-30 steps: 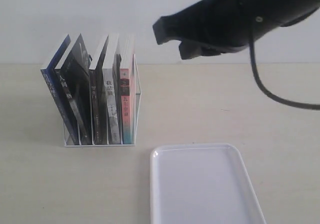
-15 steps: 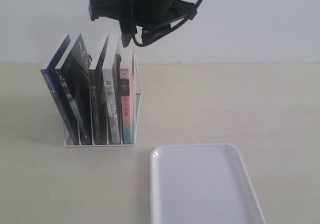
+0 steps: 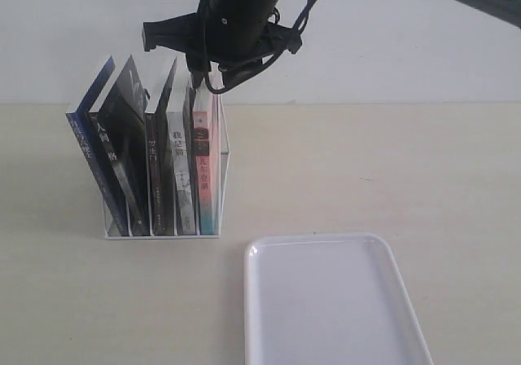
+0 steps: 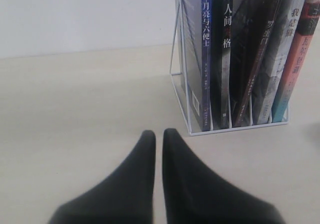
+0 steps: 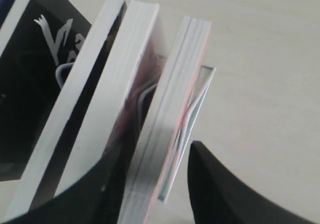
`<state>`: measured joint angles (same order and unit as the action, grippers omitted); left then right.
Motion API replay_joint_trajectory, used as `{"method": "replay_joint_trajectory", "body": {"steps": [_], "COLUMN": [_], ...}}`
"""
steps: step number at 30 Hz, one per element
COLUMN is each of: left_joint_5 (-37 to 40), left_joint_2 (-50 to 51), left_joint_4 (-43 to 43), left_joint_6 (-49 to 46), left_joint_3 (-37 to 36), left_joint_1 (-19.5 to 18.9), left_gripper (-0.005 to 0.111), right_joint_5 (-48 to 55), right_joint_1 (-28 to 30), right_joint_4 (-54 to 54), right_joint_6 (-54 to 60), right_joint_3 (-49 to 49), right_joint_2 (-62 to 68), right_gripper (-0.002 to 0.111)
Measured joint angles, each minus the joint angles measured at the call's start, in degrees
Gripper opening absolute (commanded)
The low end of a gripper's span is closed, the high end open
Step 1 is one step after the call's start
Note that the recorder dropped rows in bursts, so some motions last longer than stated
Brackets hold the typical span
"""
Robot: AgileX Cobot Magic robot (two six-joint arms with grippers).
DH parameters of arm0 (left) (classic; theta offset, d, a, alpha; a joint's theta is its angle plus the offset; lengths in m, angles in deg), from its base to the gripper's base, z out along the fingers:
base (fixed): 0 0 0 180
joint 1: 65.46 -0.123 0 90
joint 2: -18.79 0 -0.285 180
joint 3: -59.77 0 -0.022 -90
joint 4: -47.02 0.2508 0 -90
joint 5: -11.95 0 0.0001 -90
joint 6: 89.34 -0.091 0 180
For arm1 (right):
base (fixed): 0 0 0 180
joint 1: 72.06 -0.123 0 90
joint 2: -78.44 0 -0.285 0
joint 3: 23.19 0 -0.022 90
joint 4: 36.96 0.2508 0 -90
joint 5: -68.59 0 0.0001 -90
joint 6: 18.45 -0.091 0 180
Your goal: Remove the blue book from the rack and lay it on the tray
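The blue book point(image 3: 85, 147) stands leaning at the left end of the white wire rack point(image 3: 225, 141), untouched. In the left wrist view the blue book point(image 4: 205, 59) shows its blue spine with white characters at the near end of the rack point(image 4: 176, 70). My right gripper point(image 3: 203, 78) reaches across from the right and hangs open over the rack's right end. Its fingers straddle the top of the pink-spined book point(image 5: 172, 114) in the right wrist view, where the gripper point(image 5: 152, 184) holds nothing. My left gripper point(image 4: 159, 135) is shut and empty, low over the table short of the rack. The white tray point(image 3: 326, 308) lies bare in front.
Between the blue and pink-spined books stand a black-covered book point(image 3: 122, 145), a dark book point(image 3: 158, 161) and a white-spined book point(image 3: 179, 157). A black cable hangs from the right arm point(image 3: 244, 6) above the rack. A pale wall runs behind the beige table point(image 3: 391, 169).
The right arm has swung left from the upper right to above the rack, then dropped slightly, its fingers now around the top of the right-end books. The books and tray have not moved.
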<state>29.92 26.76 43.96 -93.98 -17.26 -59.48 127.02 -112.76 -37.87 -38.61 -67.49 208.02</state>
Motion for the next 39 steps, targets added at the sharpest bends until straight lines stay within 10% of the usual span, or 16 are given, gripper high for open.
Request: {"method": "replay_joint_trajectory", "body": {"steps": [23, 30, 39], "left_joint_5": [0.0, 0.0, 0.0], "left_joint_2": [0.0, 0.0, 0.0], "left_joint_4": [0.0, 0.0, 0.0], "left_joint_6": [0.0, 0.0, 0.0], "left_joint_3": [0.0, 0.0, 0.0], "left_joint_1": [0.0, 0.0, 0.0], "left_gripper": [0.005, 0.005, 0.005], "right_joint_5": [-0.6, -1.2, 0.4], "right_joint_1": [0.0, 0.0, 0.0], "right_joint_4": [0.9, 0.6, 0.4], "right_joint_6": [-0.3, -1.0, -1.6], "right_joint_3": [-1.0, -1.0, -3.0], "right_joint_2": [3.8, 3.7, 4.1], "right_gripper": [0.038, 0.0, 0.0]}}
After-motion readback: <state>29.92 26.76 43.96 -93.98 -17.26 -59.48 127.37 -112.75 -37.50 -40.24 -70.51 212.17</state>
